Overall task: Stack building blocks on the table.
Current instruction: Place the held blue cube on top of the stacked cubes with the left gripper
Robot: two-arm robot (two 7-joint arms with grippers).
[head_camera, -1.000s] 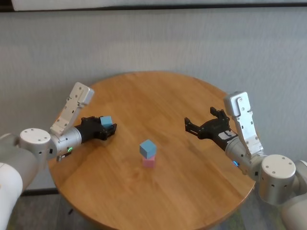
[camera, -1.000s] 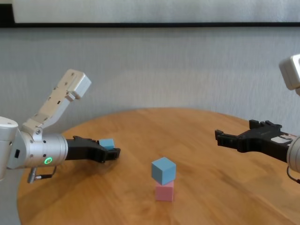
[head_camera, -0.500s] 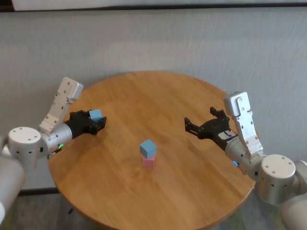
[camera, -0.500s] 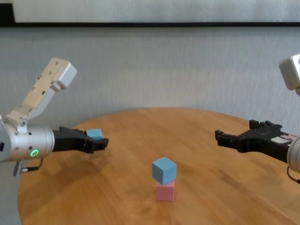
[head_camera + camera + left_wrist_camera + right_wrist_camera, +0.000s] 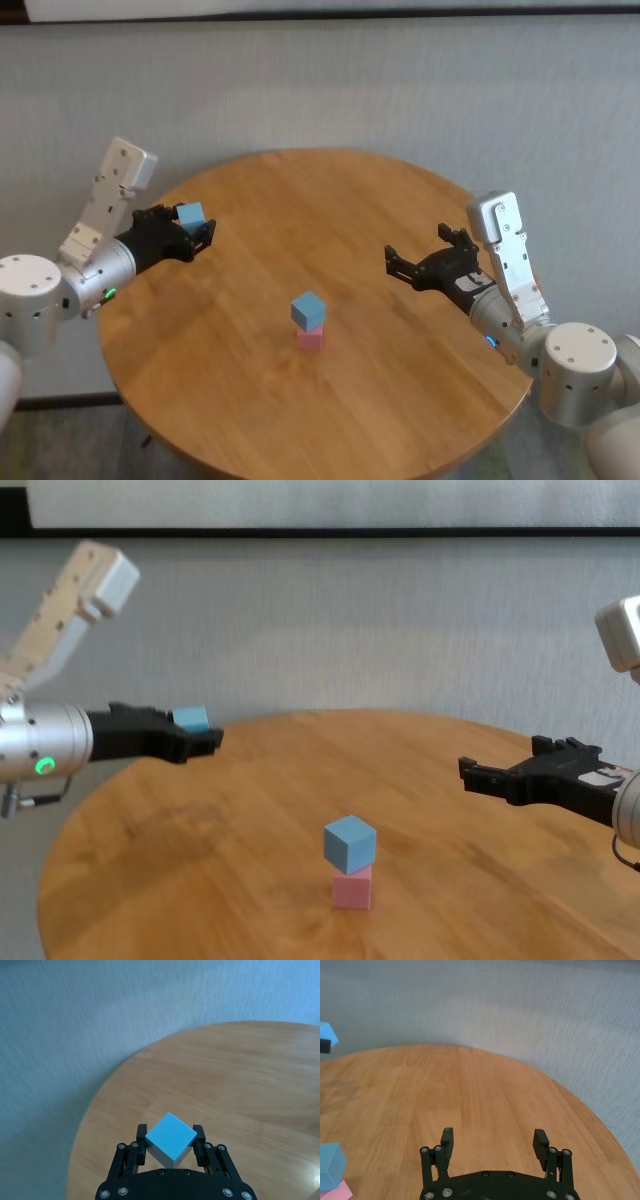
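A light blue cube sits turned on top of a pale pink cube near the middle of the round wooden table; the stack also shows in the chest view. My left gripper is shut on the second light blue cube and holds it well above the table's left side, as the left wrist view shows. My right gripper is open and empty above the table's right side, level with the stack.
A grey wall stands behind the table. The table's edge drops off close under the left arm.
My left gripper has risen from the table with the blue cube and drawn back to the left. The right arm and the stack have not moved.
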